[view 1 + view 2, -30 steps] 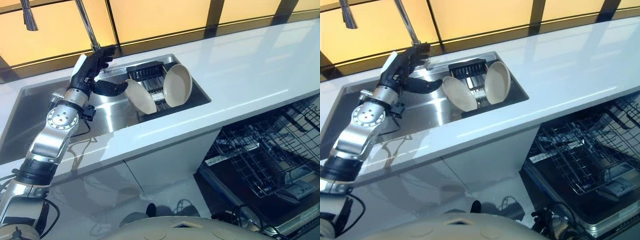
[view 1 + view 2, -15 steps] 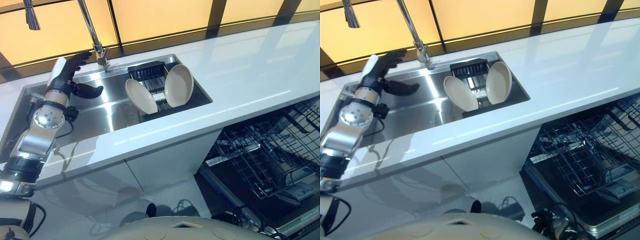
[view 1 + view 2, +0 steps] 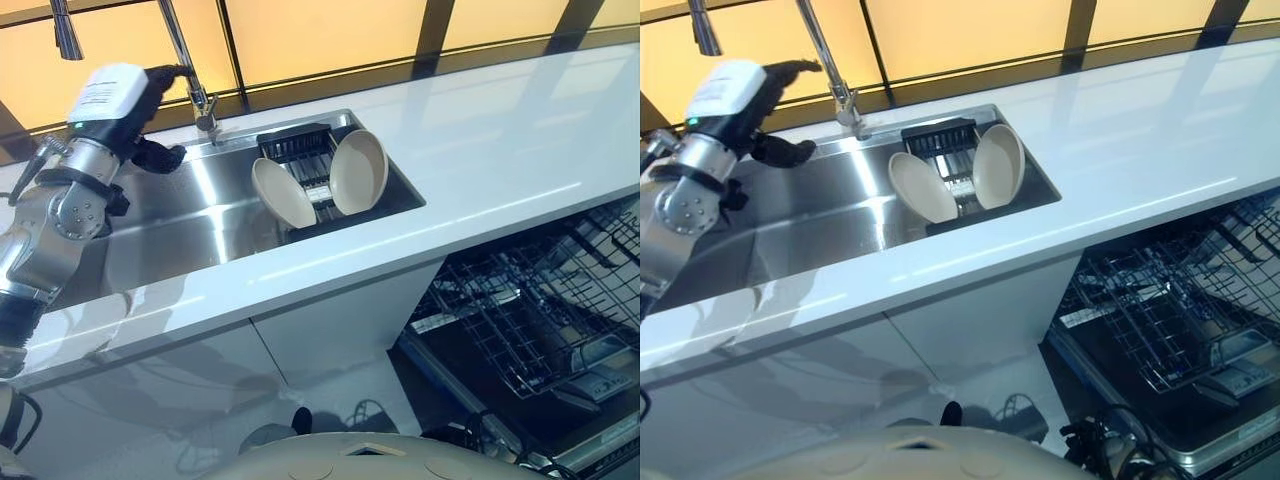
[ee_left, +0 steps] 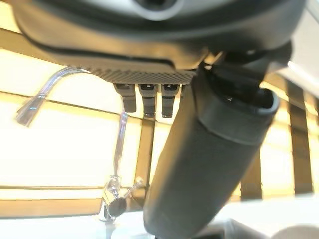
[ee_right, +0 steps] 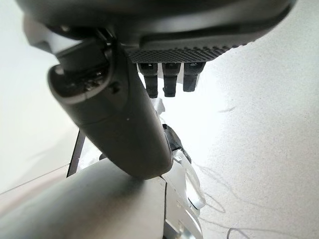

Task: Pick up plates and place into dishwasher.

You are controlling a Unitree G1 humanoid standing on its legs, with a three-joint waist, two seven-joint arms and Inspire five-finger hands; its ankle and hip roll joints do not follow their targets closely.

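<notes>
The left hand (image 3: 140,110) hangs above the left end of the sink (image 3: 170,215), near the faucet (image 3: 190,70) at the sink's back rim, with fingers extended and relaxed and nothing between them and the thumb (its wrist view shows only the faucet and the amber window past the fingertips). The right hand (image 5: 124,114) shows in its own wrist view, fingers straight and empty, pointing down toward the floor, idle.

From the left hand the two plates lie across the basin toward its right end, well apart from the fingers. They stand on edge in a dark rack (image 3: 300,160) that sits against the sink's right wall. The nearer plate (image 3: 283,193) leans with its face turned toward the left hand and its upper rim tilted that way; the farther plate (image 3: 359,171) stands behind it, closer to the sink's right corner, its hollow face turned toward the front and left. Each disc's plane runs roughly from the sink's back rim toward its front rim, so the rims offer themselves to a grasp from above.

The left hand seems the nearer one, and the nearer plate the likelier first target. The dishwasher (image 3: 540,320) stands open below the counter's (image 3: 500,150) right end, its wire basket pulled out, far from the rack
</notes>
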